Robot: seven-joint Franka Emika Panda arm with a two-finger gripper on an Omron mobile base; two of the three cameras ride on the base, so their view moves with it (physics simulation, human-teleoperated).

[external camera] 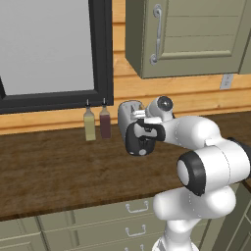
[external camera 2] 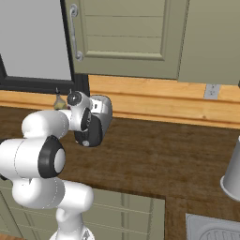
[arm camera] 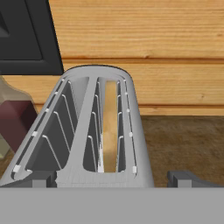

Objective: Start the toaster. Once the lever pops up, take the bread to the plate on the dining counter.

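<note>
- Your gripper (external camera: pixel 147 131) hangs at the near end of the toaster (external camera: pixel 128 113), with its fingers wide apart and nothing between them.
- In the hand view you look down along the toaster's top; the bread (arm camera: pixel 110 127) stands in the right slot, and the left slot looks empty.
- I judge the step in hand is to press the lever. I cannot make it out clearly on the black end face (external camera: pixel 135 139), so bring one finger down on it slowly and push straight down.
- In the left base view, the two slim bottles (external camera: pixel 96 122) stand at about 9 o'clock from the toaster, just beside it. Do not swing the hand that way.
- Behind the toaster, at 12 o'clock, is the wooden wall (external camera 2: pixel 154 101), so there is little room there.
- The wood counter (external camera 2: pixel 154 154) at 3 o'clock in the right base view is free.
</note>
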